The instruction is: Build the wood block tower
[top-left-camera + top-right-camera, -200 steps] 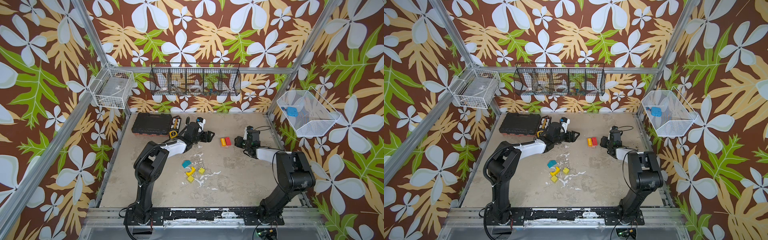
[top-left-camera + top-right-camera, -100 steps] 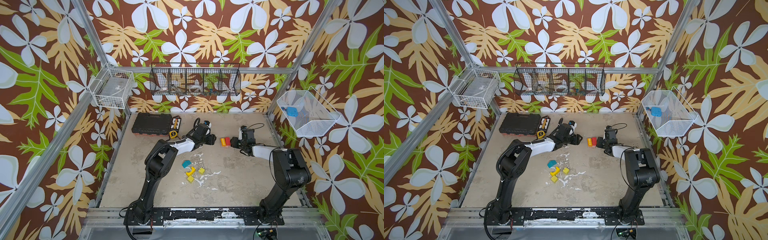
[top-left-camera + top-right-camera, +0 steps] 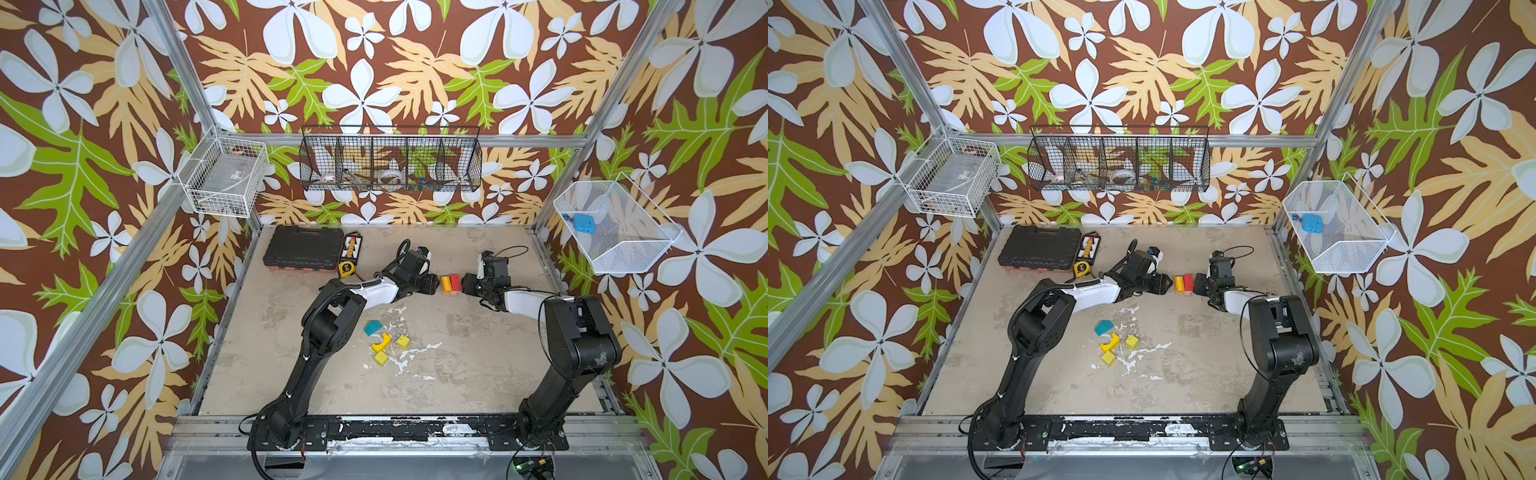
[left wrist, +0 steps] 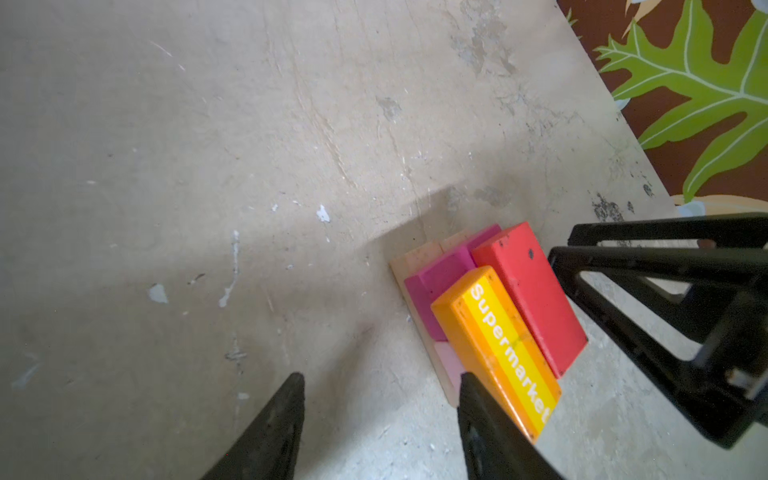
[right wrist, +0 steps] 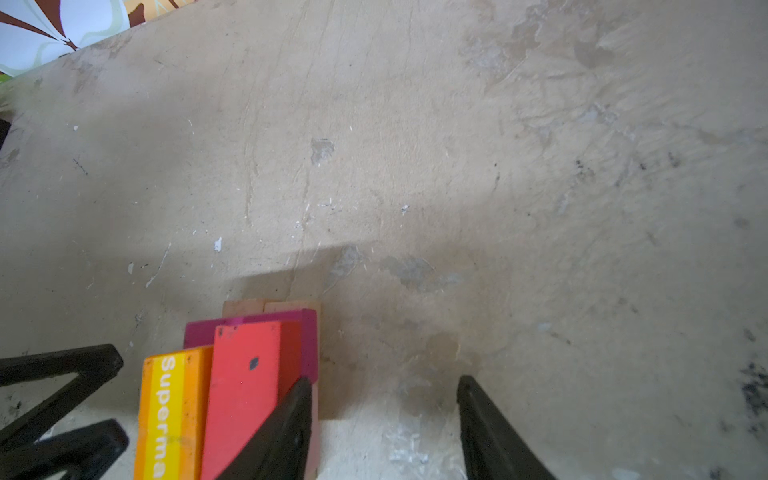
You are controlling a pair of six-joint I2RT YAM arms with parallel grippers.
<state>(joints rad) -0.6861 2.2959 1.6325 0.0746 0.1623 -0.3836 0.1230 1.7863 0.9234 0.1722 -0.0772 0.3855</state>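
Note:
The tower [image 3: 450, 283] is a low stack at the back middle. An orange-and-yellow "Supermarket" block [image 4: 494, 349] and a red block [image 4: 530, 295] lie side by side on magenta blocks [image 4: 440, 274], over tan planks [image 4: 415, 255]. My left gripper [image 4: 382, 378] is open and empty, with one finger [image 4: 478, 415] at the orange block's long side. My right gripper [image 5: 384, 382] is open and empty too, with one finger [image 5: 291, 419] against the red block [image 5: 245, 386]. Loose on the table in both top views lie a teal block [image 3: 372, 327], a yellow arch [image 3: 381, 343] and two yellow cubes [image 3: 402, 341].
A black tool case [image 3: 302, 254] and a yellow tape measure [image 3: 345, 269] sit at the back left. Wire baskets hang on the left wall [image 3: 226, 183], the back wall [image 3: 390, 164] and the right wall [image 3: 615, 228]. White paint flecks mark the table near the loose blocks.
My left gripper has moved right up to the stack and its jaws have narrowed. My right gripper has moved left up to the stack's other side.

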